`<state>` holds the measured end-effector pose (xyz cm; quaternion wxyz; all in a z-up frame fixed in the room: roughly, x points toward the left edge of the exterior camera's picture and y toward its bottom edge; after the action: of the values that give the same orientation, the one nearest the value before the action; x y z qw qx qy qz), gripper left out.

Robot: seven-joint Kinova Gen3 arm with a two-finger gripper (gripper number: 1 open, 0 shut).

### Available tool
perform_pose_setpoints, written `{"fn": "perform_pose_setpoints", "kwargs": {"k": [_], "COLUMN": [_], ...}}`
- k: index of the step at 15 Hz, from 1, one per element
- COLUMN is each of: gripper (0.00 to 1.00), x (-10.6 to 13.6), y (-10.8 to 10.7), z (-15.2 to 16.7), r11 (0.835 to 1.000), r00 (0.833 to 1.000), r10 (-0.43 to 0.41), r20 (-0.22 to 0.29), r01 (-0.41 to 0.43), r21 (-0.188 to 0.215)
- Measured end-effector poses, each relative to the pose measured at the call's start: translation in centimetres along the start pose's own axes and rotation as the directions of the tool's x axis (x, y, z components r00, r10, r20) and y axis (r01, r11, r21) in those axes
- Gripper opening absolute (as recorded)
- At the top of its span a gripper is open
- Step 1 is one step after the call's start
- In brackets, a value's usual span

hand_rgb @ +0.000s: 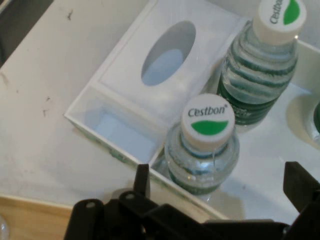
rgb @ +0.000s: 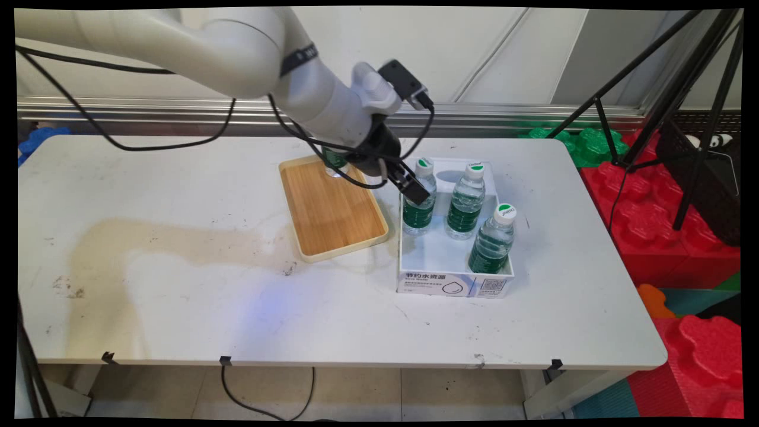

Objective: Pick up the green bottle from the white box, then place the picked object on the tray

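Observation:
My gripper (rgb: 416, 191) is open and reaches down at the left rear water bottle (rgb: 420, 204) in a white cardboard box (rgb: 453, 283). In the hand view this bottle (hand_rgb: 206, 145), with a white and green Cestbon cap, stands between my two fingers (hand_rgb: 142, 179) without either visibly touching it. A second bottle (hand_rgb: 262, 65) stands just beyond it, next to the box's panel with an oval hole (hand_rgb: 130, 65). The box also holds a middle bottle (rgb: 466, 201) and a front right one (rgb: 493, 237). Another bottle (rgb: 335, 163) stands on the far end of the wooden tray (rgb: 332, 210), mostly hidden by my arm.
The tray lies just left of the box. My arm's brownish shadow falls on the table's left half. Right of the table are black tripod legs (rgb: 682, 89), a black basket (rgb: 705, 178) and red (rgb: 652, 237) and green foam blocks (rgb: 593, 145).

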<state>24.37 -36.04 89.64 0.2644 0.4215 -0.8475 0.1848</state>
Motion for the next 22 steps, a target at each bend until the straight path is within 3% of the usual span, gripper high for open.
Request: {"fn": "perform_pose_setpoints", "kwargs": {"k": [7,12,13,22], "gripper": [1.0,1.0,0.0,0.0], "x": [0.7,0.8,0.8,1.1], "y": [0.0,-0.1,-0.2,-0.1], "z": [4.9,6.4,6.6,4.9], "r11": [1.0,1.0,1.0,1.0], "r00": [1.0,1.0,1.0,1.0], "r10": [-0.01,-0.015,-0.016,-0.012], "r20": [0.014,0.011,0.01,-0.017], "r01": [0.01,0.015,0.016,0.012], "r21": [-0.02,-0.014,-0.012,0.011]}}
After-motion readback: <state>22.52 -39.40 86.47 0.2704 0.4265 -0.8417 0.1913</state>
